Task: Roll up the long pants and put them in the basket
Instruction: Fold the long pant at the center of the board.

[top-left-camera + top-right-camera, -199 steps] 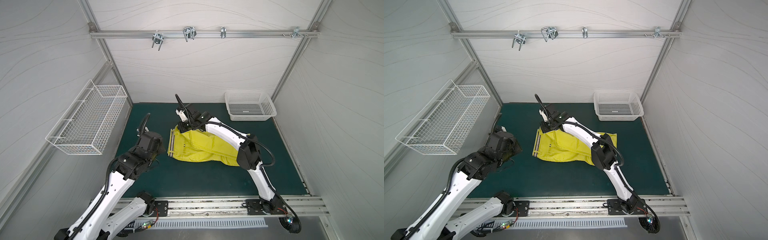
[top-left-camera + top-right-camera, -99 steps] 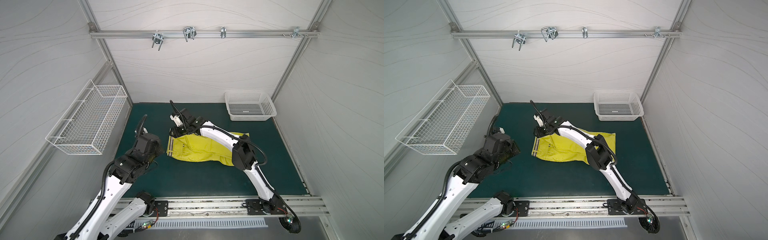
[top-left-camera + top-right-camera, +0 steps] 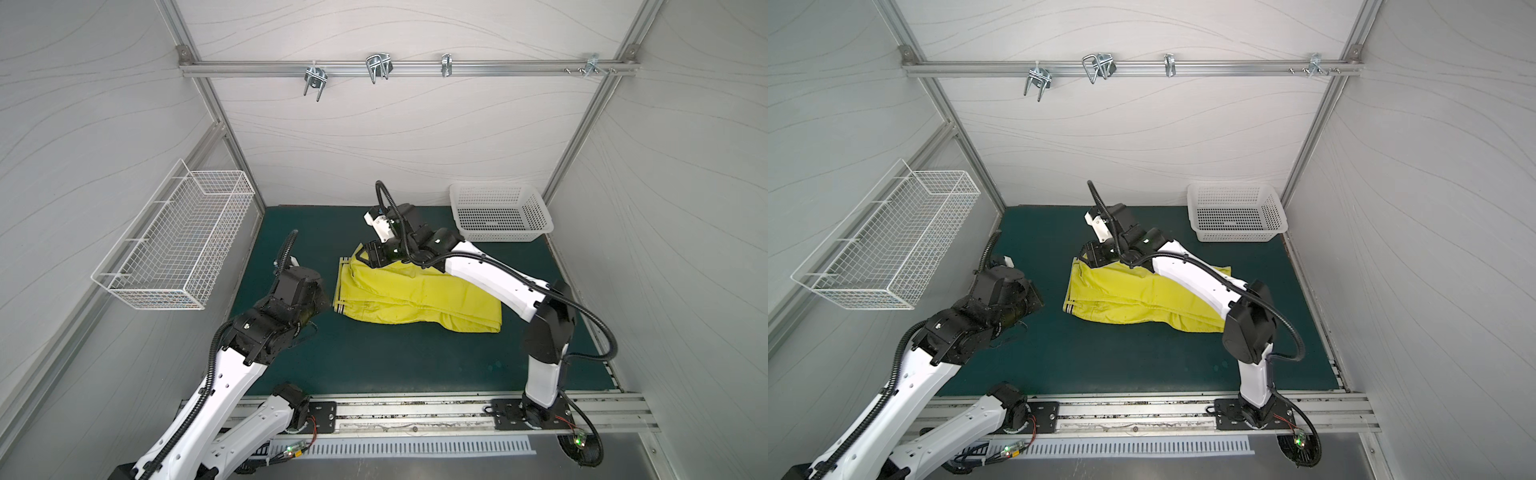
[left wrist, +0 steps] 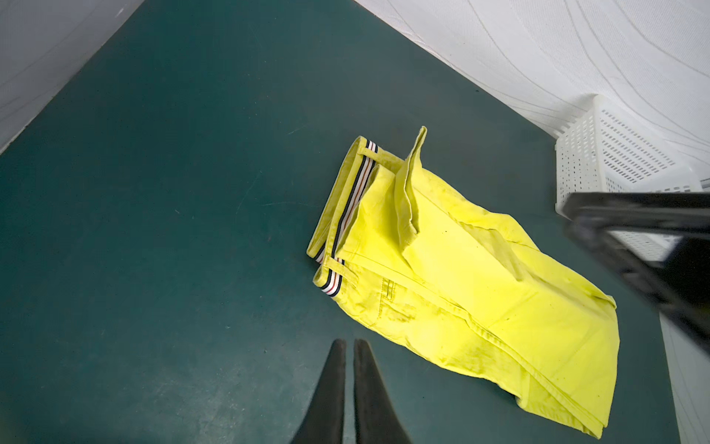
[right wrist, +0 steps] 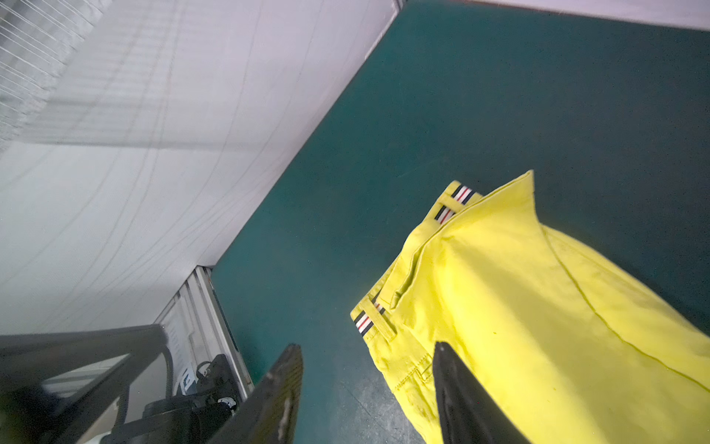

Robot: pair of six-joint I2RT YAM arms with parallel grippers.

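The long pants (image 3: pixel 415 295) (image 3: pixel 1142 295) lie on the green mat, bright yellow-green and folded over on themselves, with the striped waistband (image 3: pixel 338 286) (image 4: pixel 347 203) at their left end. One corner of the folded layer (image 4: pixel 413 184) sticks up by the waistband's far end. My right gripper (image 3: pixel 365 259) (image 5: pixel 365 346) hovers open over that far left corner with nothing between its fingers. My left gripper (image 3: pixel 327 301) (image 4: pixel 349 342) is shut and empty, well above the mat just left of the waistband's near end.
A white plastic basket (image 3: pixel 500 212) stands at the back right of the mat (image 3: pixel 395 357). A wire basket (image 3: pixel 178 241) hangs on the left wall. A rail with metal hooks (image 3: pixel 374 70) crosses the back wall overhead.
My right gripper carried the fabric left towards the waistband, then opened and let it go. The left arm has barely moved.
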